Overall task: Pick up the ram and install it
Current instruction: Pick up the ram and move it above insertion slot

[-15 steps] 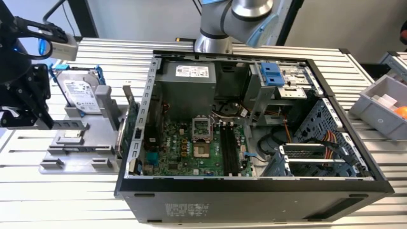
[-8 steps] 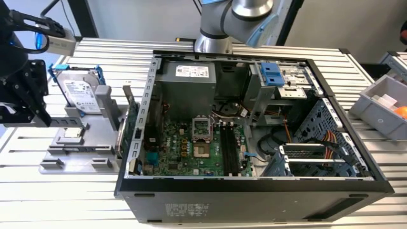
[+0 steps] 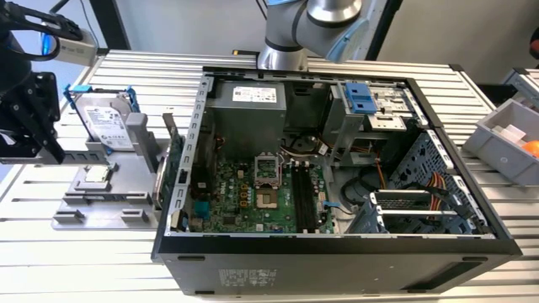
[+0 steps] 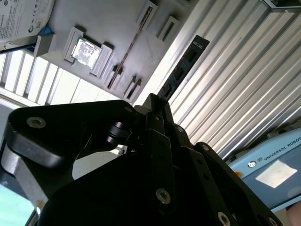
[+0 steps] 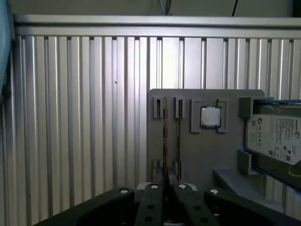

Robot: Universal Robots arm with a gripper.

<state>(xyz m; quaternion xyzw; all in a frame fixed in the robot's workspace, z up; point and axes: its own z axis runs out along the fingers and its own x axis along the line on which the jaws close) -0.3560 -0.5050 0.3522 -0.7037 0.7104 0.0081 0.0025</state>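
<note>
Currently ram [image 4: 182,68] reads as thin dark notched stick; pincer [image 4: 157,102] clenched on its end. Grey fixture [image 4: 101,19] beside; ribbed tabletop [image 4: 235,70] beneath.

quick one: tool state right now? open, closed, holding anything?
The tool is closed, holding the ram by one end.

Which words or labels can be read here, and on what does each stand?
Silver hard drive with blue rails, white label: too small to read.
Grey power supply box, white label: too small to read.
Black computer case, label: too small to read.
Light blue arm cover: maker's mark, not quoted.
</note>
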